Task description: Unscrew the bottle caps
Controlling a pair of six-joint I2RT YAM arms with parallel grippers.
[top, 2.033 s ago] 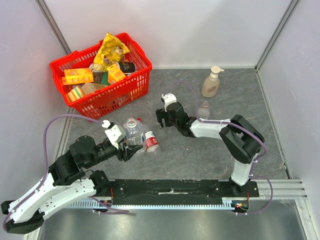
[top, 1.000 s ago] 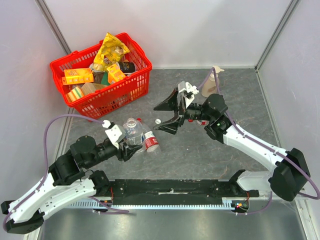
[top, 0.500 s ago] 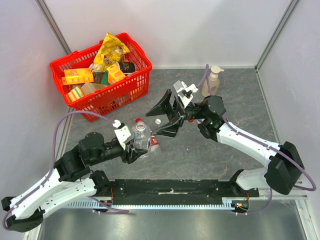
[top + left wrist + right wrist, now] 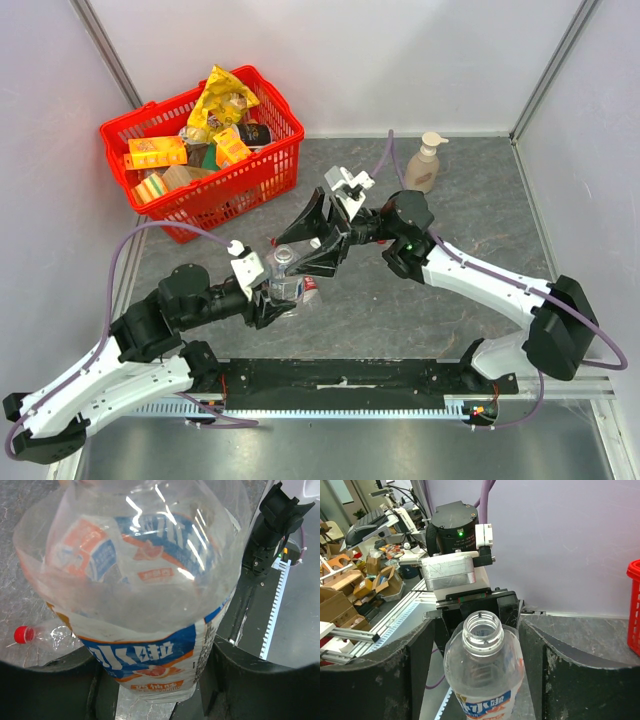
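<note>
Grey speckled counter point(image 4: 500, 200) runs between pale walls. Left of its middle, toward the near edge, the left tool point(image 4: 281, 294) is clamped round the body of a clear bottle point(image 4: 482, 685). The bottle is held off the counter and roughly upright, its long axis running up toward the right tool point(image 4: 292, 252). That tool reaches in from the far right, fingers spread either side of the neck and not touching it (the mouth shows bare thread, no cap). A second bottle point(image 4: 52, 630) lies on the counter just beside the left tool with its red cap point(image 4: 19, 635) on, probably the next job.
</note>
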